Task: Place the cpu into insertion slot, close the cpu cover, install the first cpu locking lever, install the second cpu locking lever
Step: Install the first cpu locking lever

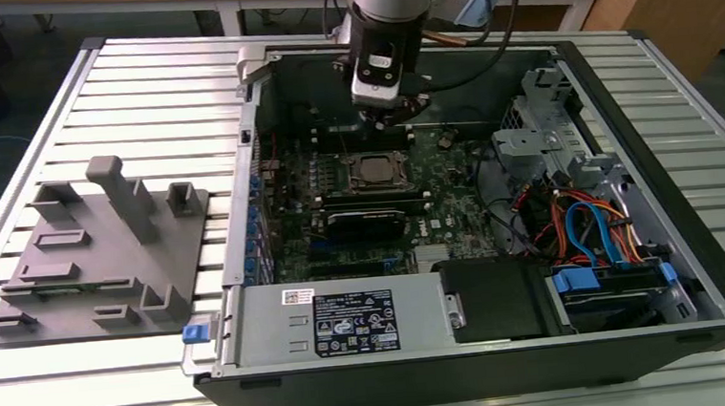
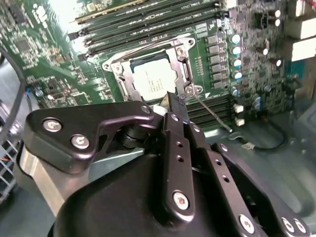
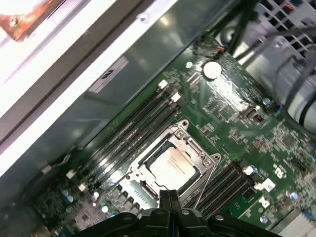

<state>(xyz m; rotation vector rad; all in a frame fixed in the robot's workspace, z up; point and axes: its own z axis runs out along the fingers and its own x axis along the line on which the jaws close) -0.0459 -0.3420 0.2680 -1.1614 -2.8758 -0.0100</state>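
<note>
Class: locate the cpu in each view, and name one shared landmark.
Exterior view: cpu on the green board, near the gripper.
Second wrist view: cpu just beyond the gripper.
First wrist view: cpu just beyond the gripper.
Shared landmark: the silvery cpu cover framing it.

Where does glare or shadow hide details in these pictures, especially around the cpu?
In the second wrist view, glare whitens the cpu top and the green board beside the memory slots. In the first wrist view, the case wall edge is blown out white; the cpu is mildly shiny. In the exterior view, the case interior lies in shade.
</note>
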